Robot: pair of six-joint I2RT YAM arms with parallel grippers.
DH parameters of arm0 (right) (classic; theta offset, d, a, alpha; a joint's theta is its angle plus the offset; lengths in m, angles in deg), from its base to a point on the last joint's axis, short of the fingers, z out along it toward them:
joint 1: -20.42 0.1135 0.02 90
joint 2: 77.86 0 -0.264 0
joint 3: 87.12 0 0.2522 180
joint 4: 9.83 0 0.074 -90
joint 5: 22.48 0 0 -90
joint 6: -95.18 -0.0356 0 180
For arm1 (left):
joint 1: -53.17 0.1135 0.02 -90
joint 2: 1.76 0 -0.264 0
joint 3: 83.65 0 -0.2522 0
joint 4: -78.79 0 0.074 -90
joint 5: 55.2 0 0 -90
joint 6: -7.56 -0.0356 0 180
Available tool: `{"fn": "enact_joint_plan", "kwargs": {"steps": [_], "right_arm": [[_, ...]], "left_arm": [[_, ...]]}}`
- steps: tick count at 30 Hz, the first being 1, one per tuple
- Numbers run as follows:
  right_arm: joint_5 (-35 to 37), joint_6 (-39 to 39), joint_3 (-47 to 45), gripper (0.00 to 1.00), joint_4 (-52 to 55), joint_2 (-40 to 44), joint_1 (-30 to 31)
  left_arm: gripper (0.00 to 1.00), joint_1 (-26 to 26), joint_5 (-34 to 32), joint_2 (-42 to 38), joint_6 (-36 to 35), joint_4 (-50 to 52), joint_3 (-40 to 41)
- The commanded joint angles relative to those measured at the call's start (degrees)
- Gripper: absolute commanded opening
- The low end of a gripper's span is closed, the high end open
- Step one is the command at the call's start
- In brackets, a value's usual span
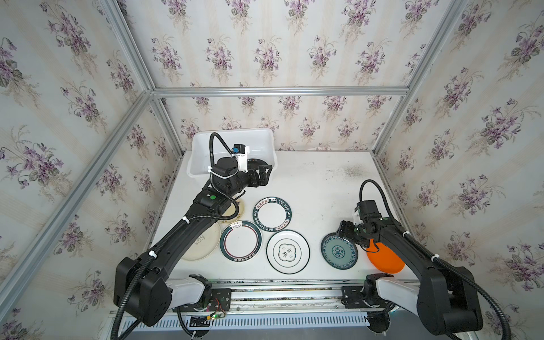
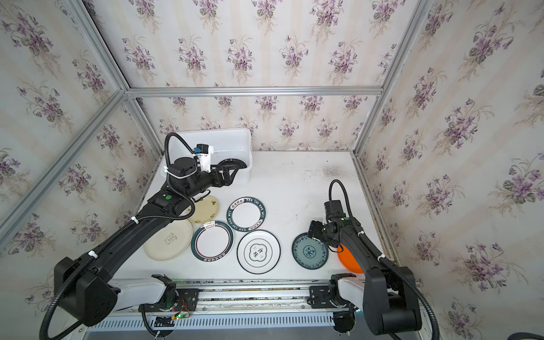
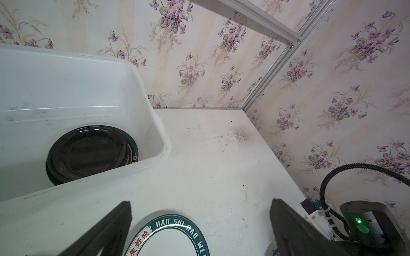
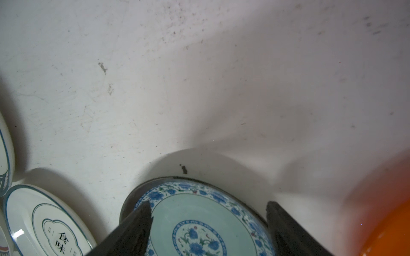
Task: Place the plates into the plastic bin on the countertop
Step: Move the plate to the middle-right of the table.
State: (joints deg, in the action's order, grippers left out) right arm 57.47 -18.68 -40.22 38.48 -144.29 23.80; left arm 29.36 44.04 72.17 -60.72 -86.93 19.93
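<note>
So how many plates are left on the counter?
7: two cream plates under the left arm; three white plates in the centre; blue plate, orange plate by the right arm. More may be hidden.

Purple-flowered striped wallpaper (image 1: 265, 44) covers every side, edged by aluminium rails (image 1: 279, 91), under seemingly diffuse light.

Left arm (image 1: 182, 232) covers parts of large cream plate (image 2: 167, 243) and small cream plate (image 2: 206, 210). Right arm (image 1: 412, 250) overlaps orange plate (image 1: 385, 260), blurred in the right wrist view. Black plate (image 3: 86, 153) hides most of a green-rimmed plate (image 3: 134, 155).
</note>
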Motion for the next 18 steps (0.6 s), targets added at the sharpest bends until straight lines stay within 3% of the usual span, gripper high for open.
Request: {"fn": "enact_joint_plan", "kwargs": {"steps": [1, 8, 18], "right_arm": [[1.68, -0.58, -0.21, 0.83, -0.52, -0.14, 0.2], [2.57, -0.61, -0.02, 0.8, -0.87, -2.26, 0.92], [2.94, -0.36, 0.51, 0.6, -1.3, -4.39, 1.18]], "left_arm": [[1.0, -0.01, 0.63, 0.38, 0.19, -1.56, -0.45], [1.0, -0.01, 0.61, 0.69, 0.08, -1.57, -0.53], [1.0, 0.0, 0.22, 1.06, -0.63, -1.51, -0.37]]}}
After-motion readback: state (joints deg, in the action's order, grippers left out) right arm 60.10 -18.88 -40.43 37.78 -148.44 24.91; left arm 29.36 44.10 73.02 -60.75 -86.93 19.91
